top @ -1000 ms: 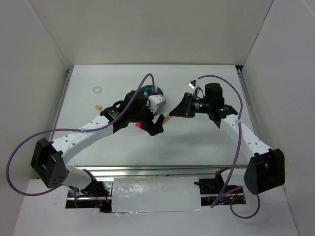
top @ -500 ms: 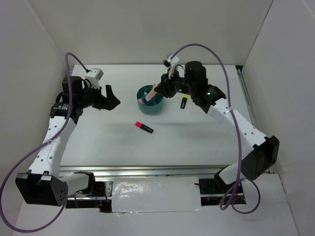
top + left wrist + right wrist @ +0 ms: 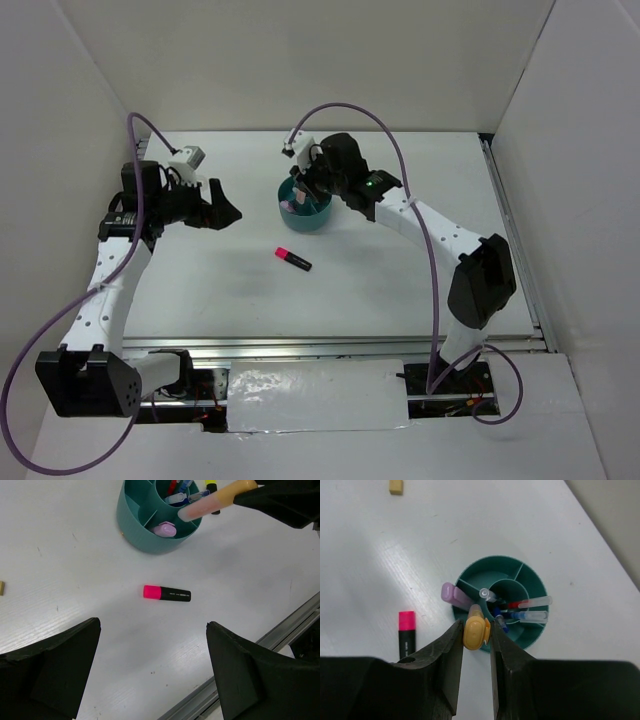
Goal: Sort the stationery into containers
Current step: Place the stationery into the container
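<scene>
While tight on rounded orange stick (image 3: 212, 501), right claw (image 3: 476, 628) over teal organizer (image 3: 137, 527); left claw (image 3: 153, 624) wide, empty.

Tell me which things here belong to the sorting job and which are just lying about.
Job: teal organizer, orange stick in the right pincer, pink-capped highlighter on the table, tan eraser, lilac stick and pens already in the organizer.
Lying about: purple cables, metal rail at the table's near edge.

White table (image 3: 400, 290) carries a teal organizer (image 3: 142, 527), standing upright. A pink-capped black highlighter (image 3: 167, 593) lies flat near it, not touching. A tan eraser (image 3: 395, 486) lies well apart from both.
</scene>
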Tool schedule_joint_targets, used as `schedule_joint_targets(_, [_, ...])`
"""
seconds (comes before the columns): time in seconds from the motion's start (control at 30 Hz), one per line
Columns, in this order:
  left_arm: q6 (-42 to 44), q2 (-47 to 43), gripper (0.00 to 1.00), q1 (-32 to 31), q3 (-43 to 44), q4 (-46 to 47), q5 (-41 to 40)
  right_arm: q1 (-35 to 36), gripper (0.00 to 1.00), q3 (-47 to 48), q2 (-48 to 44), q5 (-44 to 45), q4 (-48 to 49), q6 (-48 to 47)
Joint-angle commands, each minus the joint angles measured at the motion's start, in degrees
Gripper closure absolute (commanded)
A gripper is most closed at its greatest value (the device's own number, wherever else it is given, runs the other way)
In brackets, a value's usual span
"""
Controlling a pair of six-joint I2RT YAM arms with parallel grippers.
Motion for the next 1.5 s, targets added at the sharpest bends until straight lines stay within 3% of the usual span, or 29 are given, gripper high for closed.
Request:
schedule_joint_targets(0.0, [0.8,-1.4,0.01,-1.0,-0.8,2.1,0.7,0.7,1.00,3.6,0.8,3.7,2.7,-2.8])
schedule_joint_targets(0.37, [2.3,-2.2,0.01,-3.2,-2.3,4.2,-0.7,0.3,1.00,5.5,5.3,2.6,2.4,-2.1])
schedule_joint_targets(0.57, [1.9,-2.0,0.01,-3.0,-2.4,4.5,-0.4,0.4,0.93,4.7,5.7,2.2,1.9,-2.2])
schedule_joint_targets(0.63, [2.0,-2.0,0.01,-3.0,-2.3,4.5,-0.3,0.5,0.83,3.9,5.3,2.4,2.2,-2.2])
schedule_joint_targets(0.67, [2.0,-1.9,0.01,-3.0,-2.3,4.5,-0.3,0.5,0.69,3.8,5.2,2.5,2.2,-2.0])
schedule_joint_targets(0.73, [2.0,-1.8,0.01,-3.0,-2.1,4.3,-0.3,0.5,0.51,3.9,4.6,2.8,1.7,-1.7])
schedule_joint_targets(0.8, [1.7,-1.8,0.01,-2.9,-2.0,4.3,-0.3,0.9,0.47,3.7,3.4,3.0,1.9,-1.5])
schedule_joint_targets(0.9, [1.7,-1.9,0.01,-2.8,-1.8,4.1,-0.3,1.4,0.51,3.9,0.5,2.6,1.0,-1.5])
schedule_joint_targets(1.1, [2.1,-3.7,0.01,-1.8,-1.9,4.1,0.4,6.3,0.67,-0.4,-7.6,-2.2,-7.8,-3.2])
schedule_joint_targets(1.27, [1.4,-4.1,0.01,-1.9,-2.8,5.5,1.7,13.8,0.67,-9.8,-9.7,-3.1,-13.4,-8.5])
schedule_joint_targets(1.47, [1.7,-4.7,0.01,-1.9,-2.6,4.9,1.5,17.6,0.61,-4.6,0.7,-1.6,-19.9,-8.6])
